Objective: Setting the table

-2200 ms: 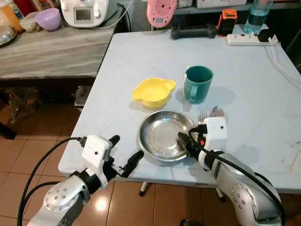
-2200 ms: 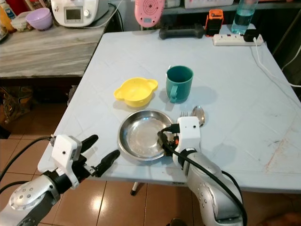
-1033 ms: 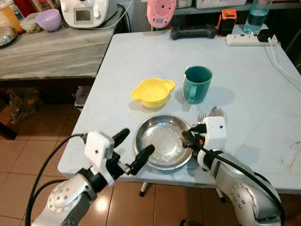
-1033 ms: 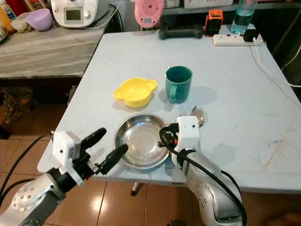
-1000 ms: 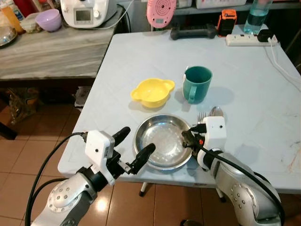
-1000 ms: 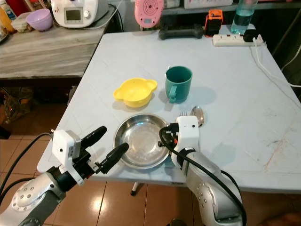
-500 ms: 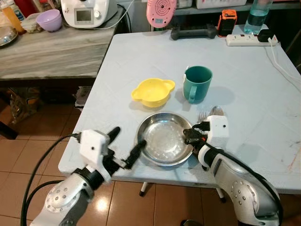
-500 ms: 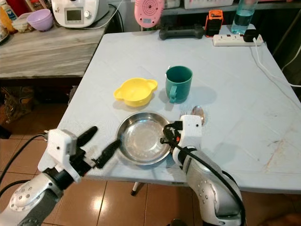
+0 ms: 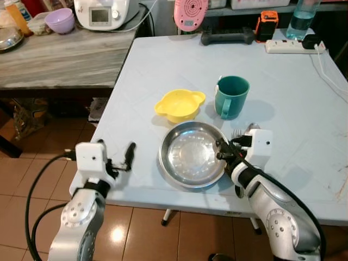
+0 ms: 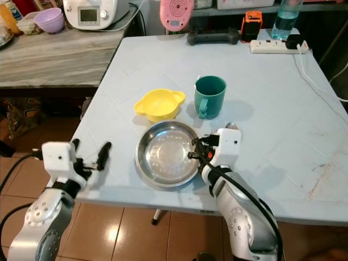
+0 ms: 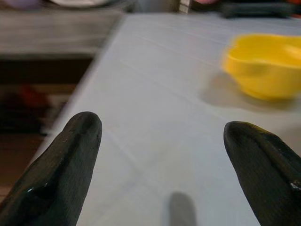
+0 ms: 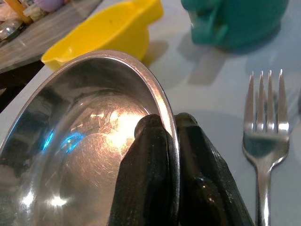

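My right gripper (image 12: 170, 141) is clamped on the steel plate's (image 9: 191, 157) right rim, the plate held near the table's (image 9: 163, 54) front edge; my left gripper (image 11: 164, 155) stands spread apart, well left of it

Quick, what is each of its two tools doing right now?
Left tool: open, holding nothing, over the table edge.
Right tool: closed on the rim of the steel plate.
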Available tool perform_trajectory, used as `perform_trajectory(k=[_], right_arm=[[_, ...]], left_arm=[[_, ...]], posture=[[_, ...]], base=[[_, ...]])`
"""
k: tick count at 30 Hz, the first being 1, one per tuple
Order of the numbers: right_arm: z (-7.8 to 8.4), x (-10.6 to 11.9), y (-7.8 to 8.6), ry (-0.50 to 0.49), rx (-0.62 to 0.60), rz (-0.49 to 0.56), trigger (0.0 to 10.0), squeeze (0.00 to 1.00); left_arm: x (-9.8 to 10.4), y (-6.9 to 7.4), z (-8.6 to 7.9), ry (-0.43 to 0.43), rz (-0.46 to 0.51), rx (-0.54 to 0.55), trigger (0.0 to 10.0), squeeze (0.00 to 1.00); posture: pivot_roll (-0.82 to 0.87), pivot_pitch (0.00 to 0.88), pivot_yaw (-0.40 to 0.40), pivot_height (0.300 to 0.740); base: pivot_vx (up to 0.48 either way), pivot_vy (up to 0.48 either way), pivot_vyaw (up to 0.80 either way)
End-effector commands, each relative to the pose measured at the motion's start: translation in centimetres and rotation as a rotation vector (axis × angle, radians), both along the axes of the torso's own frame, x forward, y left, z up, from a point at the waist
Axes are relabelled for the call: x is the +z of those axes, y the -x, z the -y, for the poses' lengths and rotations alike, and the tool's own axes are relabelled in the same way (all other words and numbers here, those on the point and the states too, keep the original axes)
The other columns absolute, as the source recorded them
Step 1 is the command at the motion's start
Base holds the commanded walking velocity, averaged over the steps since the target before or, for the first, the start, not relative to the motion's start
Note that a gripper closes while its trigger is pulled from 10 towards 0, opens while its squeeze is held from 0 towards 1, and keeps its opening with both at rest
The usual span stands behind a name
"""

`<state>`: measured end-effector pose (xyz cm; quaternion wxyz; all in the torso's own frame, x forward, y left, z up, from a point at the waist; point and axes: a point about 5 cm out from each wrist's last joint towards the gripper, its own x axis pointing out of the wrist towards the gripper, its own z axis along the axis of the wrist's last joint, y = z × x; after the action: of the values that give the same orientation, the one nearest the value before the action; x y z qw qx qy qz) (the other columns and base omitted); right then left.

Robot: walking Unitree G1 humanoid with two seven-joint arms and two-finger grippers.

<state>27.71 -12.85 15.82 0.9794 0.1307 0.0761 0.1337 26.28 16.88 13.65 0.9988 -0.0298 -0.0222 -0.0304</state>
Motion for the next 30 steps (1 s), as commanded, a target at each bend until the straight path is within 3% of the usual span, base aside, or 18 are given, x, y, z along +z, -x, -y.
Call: perform_trajectory(k=[1, 12, 21, 30], right_arm=[[0.28, 0.13, 0.21, 0.057, -0.019, 0.062, 10.0, 0.0], [0.68, 0.03, 0.19, 0.078, -0.06, 0.12, 10.0, 0.0], [0.65, 0.09, 0.02, -0.014, -0.094, 0.116, 10.0, 0.0], [0.88, -0.24, 0.14, -0.013, -0.107, 0.108, 10.0, 0.0]], left_arm=[[-0.57, -0.15, -0.87, -0.025, -0.011, 0.077, 10.0, 0.0], [-1.12, -0.4, -0.76, -0.019, 0.0, 0.091, 10.0, 0.0], [-1.26, -0.49, -0.44, 0.011, -0.011, 0.066, 10.0, 0.0], [-1.27, -0.62, -0.18, 0.012, -0.011, 0.037, 10.0, 0.0]], posture=[[-0.25, 0.148, 0.112, 0.74], [-0.25, 0.142, 0.115, 0.74], [-0.25, 0.146, 0.122, 0.74], [-0.25, 0.147, 0.126, 0.74]], base=[[0.0, 0.0, 0.0], [0.0, 0.0, 0.0], [0.0, 0.0, 0.0], [0.0, 0.0, 0.0]])
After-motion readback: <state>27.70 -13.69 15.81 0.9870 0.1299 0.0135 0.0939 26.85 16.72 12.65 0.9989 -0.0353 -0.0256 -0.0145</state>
